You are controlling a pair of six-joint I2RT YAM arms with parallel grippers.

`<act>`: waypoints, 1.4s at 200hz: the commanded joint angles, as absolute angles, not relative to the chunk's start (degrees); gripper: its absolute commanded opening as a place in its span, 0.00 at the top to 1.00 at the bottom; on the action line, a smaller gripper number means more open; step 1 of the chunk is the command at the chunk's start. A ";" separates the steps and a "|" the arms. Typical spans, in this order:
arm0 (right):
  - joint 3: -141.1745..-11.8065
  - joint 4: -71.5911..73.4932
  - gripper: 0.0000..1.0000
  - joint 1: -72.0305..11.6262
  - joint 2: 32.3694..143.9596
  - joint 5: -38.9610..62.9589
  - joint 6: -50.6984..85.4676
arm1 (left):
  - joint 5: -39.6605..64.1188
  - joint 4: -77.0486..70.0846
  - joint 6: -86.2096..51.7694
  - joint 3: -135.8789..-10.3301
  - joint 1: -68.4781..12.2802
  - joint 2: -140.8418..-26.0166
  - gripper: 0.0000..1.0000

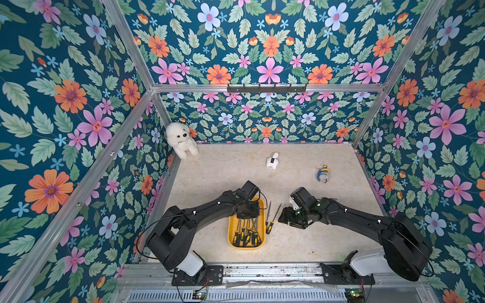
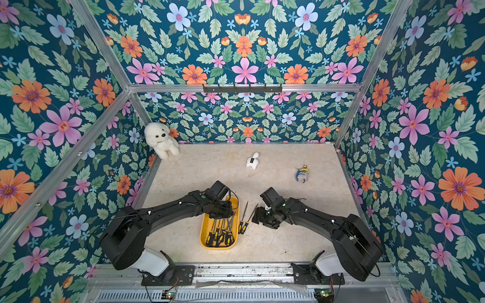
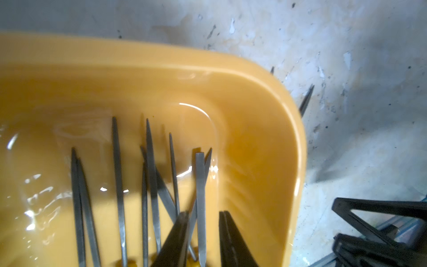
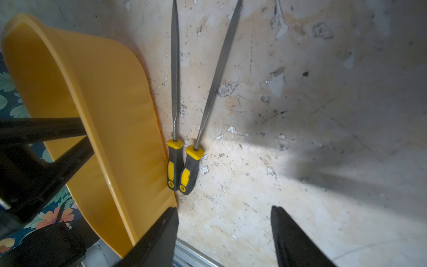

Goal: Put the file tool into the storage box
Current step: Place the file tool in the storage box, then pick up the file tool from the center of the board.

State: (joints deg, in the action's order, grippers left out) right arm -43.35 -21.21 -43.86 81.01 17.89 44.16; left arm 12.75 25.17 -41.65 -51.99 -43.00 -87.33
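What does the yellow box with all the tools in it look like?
The storage box is a shallow yellow tray of shiny plastic, long, with rounded corners and a raised rim. It sits flat on the table. Several files with black-and-yellow handles lie inside, tips toward the far end. The left gripper hangs over that end. Beside it lie two more files.

We take this for a robotics lab's test cell. Aluminium framing boxes in the bench and printed floral panels serve as walls. The left arm and right arm are bolted to a metal rail beside bare circuit boards. A plush dog shares the bench with a storage box of files.
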 commanded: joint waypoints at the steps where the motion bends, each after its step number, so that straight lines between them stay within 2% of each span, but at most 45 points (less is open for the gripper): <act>1: -43.58 -19.80 0.32 -44.59 81.43 17.76 47.48 | 11.70 28.12 -41.25 -53.48 -42.94 -85.52 0.70; 74: -46.30 -15.07 0.35 -52.29 90.37 13.69 62.02 | 13.45 32.36 -41.40 -55.46 -37.69 -77.39 0.68; 106: -51.10 -19.86 0.38 -53.70 95.45 11.59 61.96 | 13.84 33.48 -40.51 -54.80 -35.54 -75.35 0.68; 209: -58.80 -35.24 0.65 -54.30 101.86 5.91 59.62 | 15.02 34.55 -39.38 -51.55 -32.79 -71.66 0.68; 238: -59.68 -39.57 0.69 -54.32 102.41 4.45 57.92 | 15.36 34.18 -39.25 -50.93 -32.43 -71.41 0.68; 280: -62.19 -46.62 0.69 -54.32 102.77 0.48 55.74 | 15.97 33.62 -39.13 -49.93 -31.99 -71.41 0.68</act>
